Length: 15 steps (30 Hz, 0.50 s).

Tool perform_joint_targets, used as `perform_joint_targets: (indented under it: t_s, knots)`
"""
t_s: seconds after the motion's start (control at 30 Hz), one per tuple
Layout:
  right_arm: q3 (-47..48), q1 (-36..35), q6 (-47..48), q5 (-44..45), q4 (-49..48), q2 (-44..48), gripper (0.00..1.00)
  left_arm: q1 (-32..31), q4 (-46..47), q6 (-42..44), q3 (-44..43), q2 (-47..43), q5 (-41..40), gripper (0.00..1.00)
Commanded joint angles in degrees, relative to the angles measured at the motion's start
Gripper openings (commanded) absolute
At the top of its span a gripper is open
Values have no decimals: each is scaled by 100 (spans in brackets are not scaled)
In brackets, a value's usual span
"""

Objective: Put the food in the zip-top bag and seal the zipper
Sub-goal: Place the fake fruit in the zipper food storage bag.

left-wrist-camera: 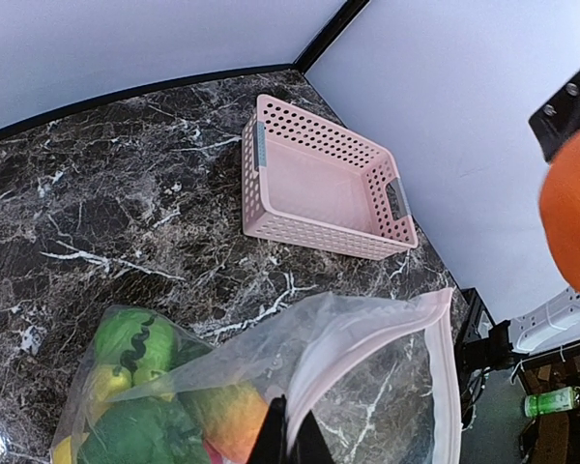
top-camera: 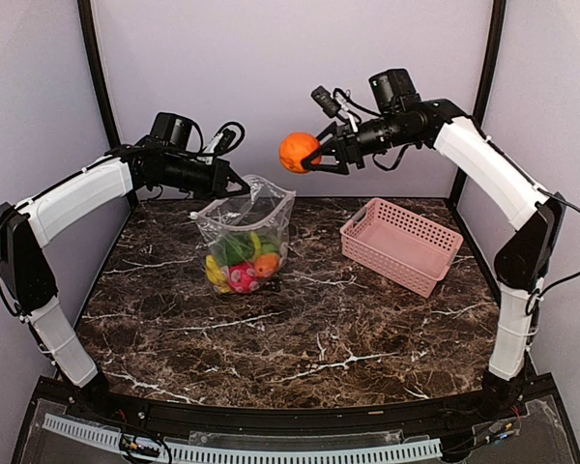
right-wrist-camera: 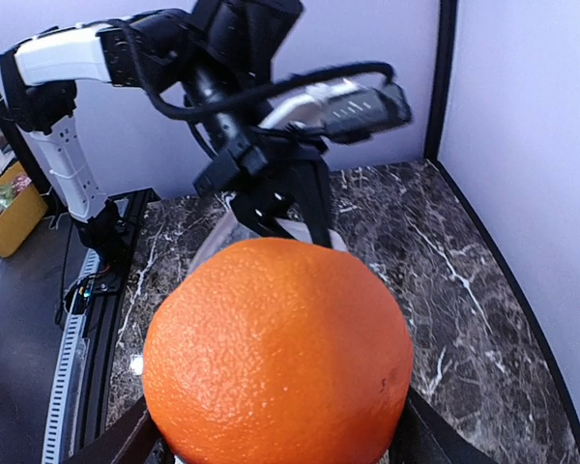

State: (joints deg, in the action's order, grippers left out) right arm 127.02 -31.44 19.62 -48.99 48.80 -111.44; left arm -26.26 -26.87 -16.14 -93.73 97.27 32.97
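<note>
The clear zip-top bag (top-camera: pixel 249 217) stands open on the marble table, with food (top-camera: pixel 242 266) in its bottom: green, yellow, orange and pink pieces. My left gripper (top-camera: pixel 234 186) is shut on the bag's far rim and holds it up. In the left wrist view its fingertips (left-wrist-camera: pixel 290 440) pinch the film beside the pinkish zipper (left-wrist-camera: pixel 447 387), above green pieces (left-wrist-camera: pixel 130 338). My right gripper (top-camera: pixel 309 155) is shut on an orange (top-camera: pixel 297 152) in the air, up and to the right of the bag's mouth. The orange (right-wrist-camera: pixel 275 358) fills the right wrist view.
An empty pink slotted basket (top-camera: pixel 403 242) sits on the table to the right of the bag, also visible in the left wrist view as the basket (left-wrist-camera: pixel 319 179). Walls close in the back and both sides. The left arm (right-wrist-camera: pixel 251 106) faces the right wrist camera.
</note>
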Motion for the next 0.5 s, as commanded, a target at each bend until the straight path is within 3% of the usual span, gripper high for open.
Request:
perform_joint_targets:
  t_s: [0.0, 0.27, 0.47]
  knots:
    - [529, -617, 50, 194, -327, -367, 65, -45, -99, -72, -154, -110, 49, 1]
    - [395, -1267, 697, 1221, -365, -795, 68, -59, -106, -69, -137, -166, 73, 1]
    - [568, -1287, 617, 1607, -338, -1006, 80, -63, -140, -5, -108, -223, 28, 1]
